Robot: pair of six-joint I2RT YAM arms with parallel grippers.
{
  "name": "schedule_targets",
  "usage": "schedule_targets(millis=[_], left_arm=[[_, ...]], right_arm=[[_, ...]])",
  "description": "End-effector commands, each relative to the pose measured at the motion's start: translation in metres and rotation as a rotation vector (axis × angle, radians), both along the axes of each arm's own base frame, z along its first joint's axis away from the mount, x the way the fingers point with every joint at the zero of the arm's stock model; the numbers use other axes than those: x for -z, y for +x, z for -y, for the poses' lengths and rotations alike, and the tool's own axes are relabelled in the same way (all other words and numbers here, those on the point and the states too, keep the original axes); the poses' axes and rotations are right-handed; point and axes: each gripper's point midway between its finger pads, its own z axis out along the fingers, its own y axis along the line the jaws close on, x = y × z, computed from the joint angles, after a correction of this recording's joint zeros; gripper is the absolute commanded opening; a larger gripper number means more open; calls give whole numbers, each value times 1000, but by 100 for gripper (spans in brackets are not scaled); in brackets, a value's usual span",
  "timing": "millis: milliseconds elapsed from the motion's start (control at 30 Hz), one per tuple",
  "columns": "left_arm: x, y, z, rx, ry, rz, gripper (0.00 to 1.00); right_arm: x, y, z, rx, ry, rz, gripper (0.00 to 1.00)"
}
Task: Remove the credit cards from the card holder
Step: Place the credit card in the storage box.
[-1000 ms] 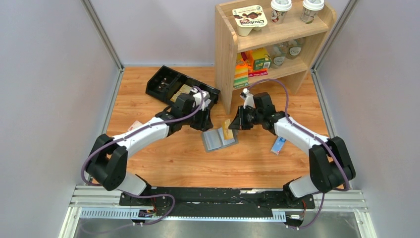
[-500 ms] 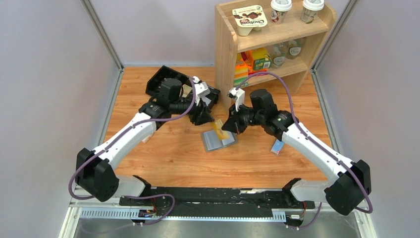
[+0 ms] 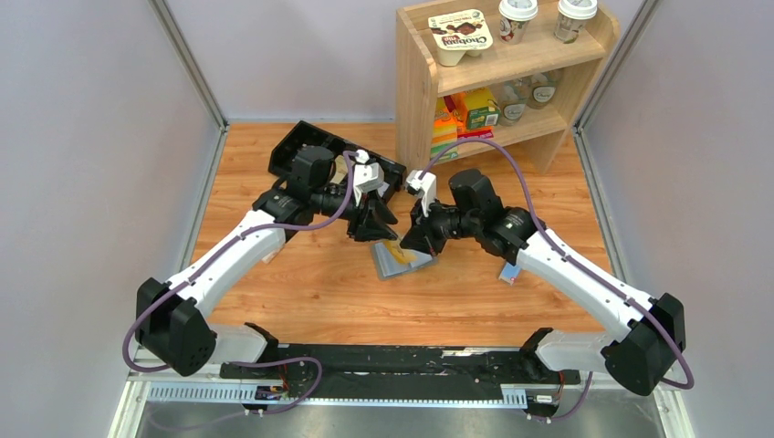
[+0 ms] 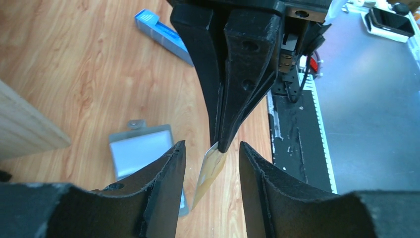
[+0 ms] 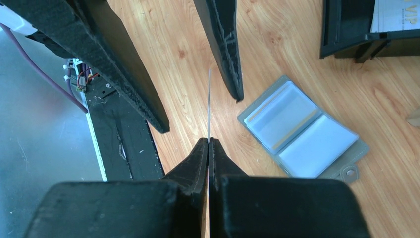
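The grey-blue card holder [image 3: 400,259] lies open on the wood table, its clear sleeves up; it also shows in the left wrist view [image 4: 141,148] and the right wrist view [image 5: 302,131]. My right gripper [image 3: 409,242] [image 5: 208,141] is shut on a tan credit card [image 4: 210,171], seen edge-on in its own view [image 5: 209,106], and holds it above the holder. My left gripper [image 3: 379,228] [image 4: 210,146] is open, its fingers [image 5: 225,49] on either side of the card without touching it.
A black compartmented tray [image 3: 310,155] sits at the back left. A wooden shelf [image 3: 493,64] with cups and packets stands at the back. A slim blue-and-white packet [image 3: 512,267] [image 4: 163,34] lies right of the holder, under the right arm.
My right gripper has lifted the tan card off the holder and carried it left. My left gripper has swung in to meet it, its open jaws now on either side of the card.
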Motion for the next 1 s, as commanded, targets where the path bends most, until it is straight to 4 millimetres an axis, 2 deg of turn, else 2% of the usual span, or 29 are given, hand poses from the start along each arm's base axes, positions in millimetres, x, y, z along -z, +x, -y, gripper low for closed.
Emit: schedule_targets(millis=[0, 367, 533, 567, 667, 733, 833, 867, 900, 967], left_arm=[[-12, -15, 2, 94, -42, 29, 51], [8, -20, -2, 132, 59, -68, 48], [15, -6, -3, 50, 124, -105, 44], [13, -6, -2, 60, 122, -94, 40], [14, -9, -2, 96, 121, -98, 7], [16, -8, -2, 100, 121, -93, 0], [14, -6, -2, 104, 114, -61, 0], [16, -6, -3, 98, 121, -53, 0], [16, -3, -4, 87, 126, -31, 0], [20, 12, -10, 15, 149, -3, 0]], right_arm=[[-24, -1, -8, -32, 30, 75, 0], [-22, -4, -13, -51, 25, 74, 0], [-18, -3, -14, -51, 14, 70, 0], [-17, -2, -14, -52, 12, 69, 0], [-17, -1, -16, -57, 14, 69, 0], [-16, 0, -16, -58, 12, 71, 0], [-15, 3, -16, -47, 4, 73, 1], [-15, 5, -15, -32, -1, 74, 3], [-14, 7, -15, -20, -5, 76, 10], [-13, 11, -11, 6, -15, 85, 35]])
